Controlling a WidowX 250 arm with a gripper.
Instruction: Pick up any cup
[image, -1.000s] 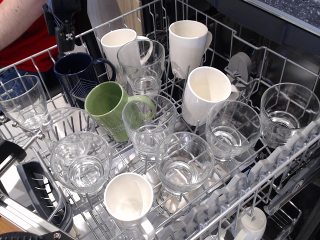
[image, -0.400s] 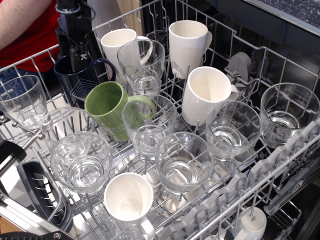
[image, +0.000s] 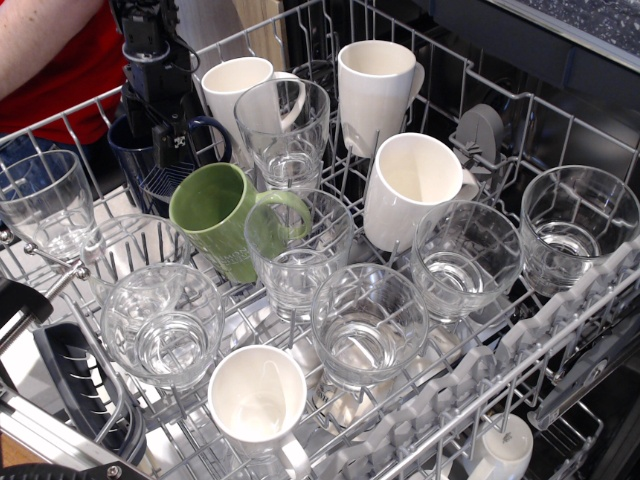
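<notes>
The cup, a dark navy-blue glossy mug with a thin white line pattern and a loop handle to its right, stands in the dishwasher rack at the back left. My black gripper has come down from above onto the mug's mouth. One finger with a white mark reaches down at the rim and hides most of the opening. The jaws look spread, with nothing clamped. The mug rests in the rack.
A green mug leans right in front of the navy mug. White mugs and several clear glasses crowd the rack. A person in red stands behind at the left.
My gripper has moved right and down from behind the rack edge onto the navy mug's mouth. The mug and the other dishes have not moved.
</notes>
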